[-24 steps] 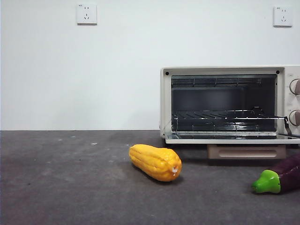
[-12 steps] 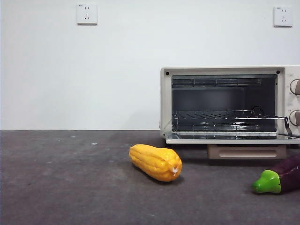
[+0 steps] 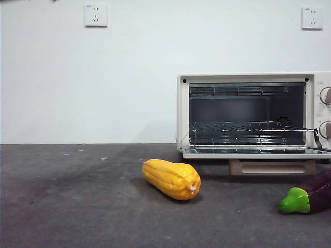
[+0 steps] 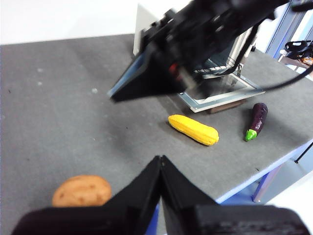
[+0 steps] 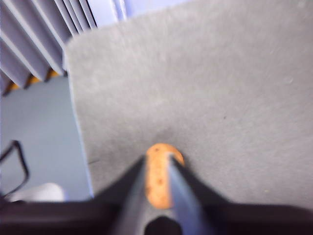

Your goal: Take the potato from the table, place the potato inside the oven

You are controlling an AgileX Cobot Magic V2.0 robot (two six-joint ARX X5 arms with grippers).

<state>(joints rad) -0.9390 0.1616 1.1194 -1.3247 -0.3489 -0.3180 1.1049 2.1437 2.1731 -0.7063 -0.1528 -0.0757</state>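
The right tool [image 5: 157,183] has come down and is still above the potato [image 5: 159,178] on the bench [image 5: 220,98], jaws apart; left tool [image 4: 160,164] closed.

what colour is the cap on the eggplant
Bright green, on the purple eggplant; the front view shows it best.

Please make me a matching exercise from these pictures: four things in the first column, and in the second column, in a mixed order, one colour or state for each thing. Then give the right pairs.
Column one:
1. potato
2. corn
3. eggplant
4. oven

Column two:
A. purple with a green cap
B. cream-beige, door open
C. yellow and ridged
D. orange-brown, rounded and smooth

Right pairs: 1-D, 2-C, 3-A, 4-B.
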